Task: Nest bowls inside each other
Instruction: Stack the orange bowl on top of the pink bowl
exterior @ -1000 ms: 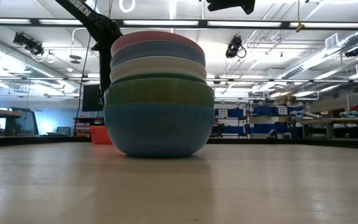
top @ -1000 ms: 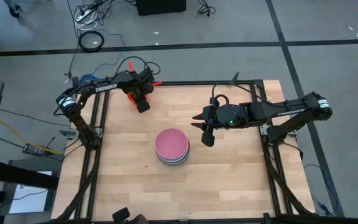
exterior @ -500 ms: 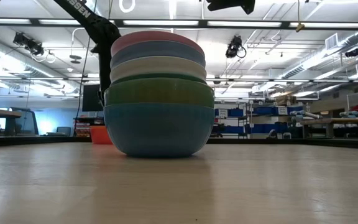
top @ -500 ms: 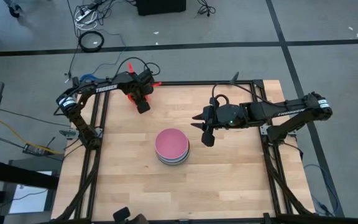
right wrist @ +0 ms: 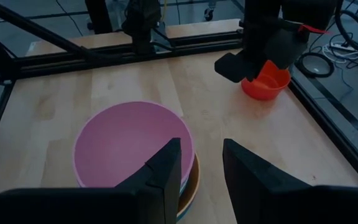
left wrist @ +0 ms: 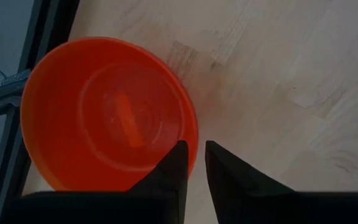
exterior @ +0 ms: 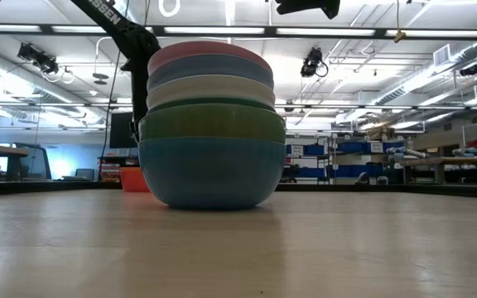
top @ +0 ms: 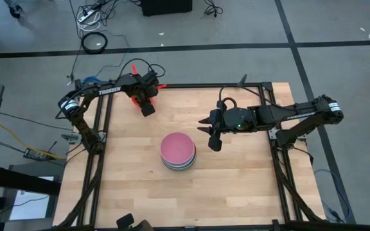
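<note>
— Anything moved since a moment ago?

— Hardly. Both arms and the stack of bowls (top: 178,151) sit just where they were. At most, the left gripper (left wrist: 195,147) may have drawn its fingers a little closer. They stand a narrow gap apart, astride the rim of the red bowl (left wrist: 104,112), one inside and one outside. I wouldn't call it a pinch yet.

— So what does that mean for the job?

— I'd say the last pick is being set up. The red bowl is alone at the far left corner, well apart from the stack in the middle. The stack has the pink bowl (right wrist: 132,143) on top. The loose bowl looks the smallest, so it should drop in easily once lifted.

— And the other arm?

— The right gripper (right wrist: 201,143) hangs just beside the stack with its fingers apart and nothing in them. It's waiting.

— The room?

— A big workshop with strip lights and shelving far behind, and cables on the grey floor. The surface (top: 236,173) is pale wood inside a black frame (top: 101,128).
</note>
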`<state>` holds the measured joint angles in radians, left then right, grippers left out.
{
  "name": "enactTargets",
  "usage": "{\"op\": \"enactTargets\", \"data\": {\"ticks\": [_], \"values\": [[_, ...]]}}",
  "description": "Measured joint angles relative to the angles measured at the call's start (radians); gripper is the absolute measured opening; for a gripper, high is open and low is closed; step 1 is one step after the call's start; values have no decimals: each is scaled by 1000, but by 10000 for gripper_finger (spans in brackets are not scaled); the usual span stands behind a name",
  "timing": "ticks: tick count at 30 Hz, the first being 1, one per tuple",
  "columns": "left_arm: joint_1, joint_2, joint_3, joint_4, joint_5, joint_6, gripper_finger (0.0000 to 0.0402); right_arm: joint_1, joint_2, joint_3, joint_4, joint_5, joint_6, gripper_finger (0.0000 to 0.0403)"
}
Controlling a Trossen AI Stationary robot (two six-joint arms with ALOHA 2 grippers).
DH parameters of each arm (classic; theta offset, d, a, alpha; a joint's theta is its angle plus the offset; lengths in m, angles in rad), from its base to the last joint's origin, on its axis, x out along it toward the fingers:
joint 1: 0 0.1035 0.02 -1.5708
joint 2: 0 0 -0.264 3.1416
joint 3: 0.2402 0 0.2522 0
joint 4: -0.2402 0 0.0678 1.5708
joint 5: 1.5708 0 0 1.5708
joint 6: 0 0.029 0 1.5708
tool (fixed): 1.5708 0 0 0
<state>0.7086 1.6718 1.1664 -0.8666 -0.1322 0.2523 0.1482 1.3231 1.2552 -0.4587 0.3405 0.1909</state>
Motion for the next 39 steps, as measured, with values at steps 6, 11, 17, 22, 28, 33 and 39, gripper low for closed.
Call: {"op": "enactTargets", "data": {"ticks": [6,11,17,22,28,33,39], "values": [[0,0,0,0,10,-2,53,0,0,0,0,0,0,106],[0,0,0,10,10,-3,53,0,0,0,0,0,0,106],[-1,5,-7,14,13,-13,62,0,0,0,0,-1,0,106],[-1,5,-40,28,13,-19,77,0,0,0,0,-4,0,106],[13,5,-61,60,10,-21,83,0,0,0,0,-4,0,106],[12,5,-40,60,-1,-2,81,0,0,0,0,-4,0,106],[12,5,-39,53,0,-1,45,0,0,0,0,-4,0,106]]}}
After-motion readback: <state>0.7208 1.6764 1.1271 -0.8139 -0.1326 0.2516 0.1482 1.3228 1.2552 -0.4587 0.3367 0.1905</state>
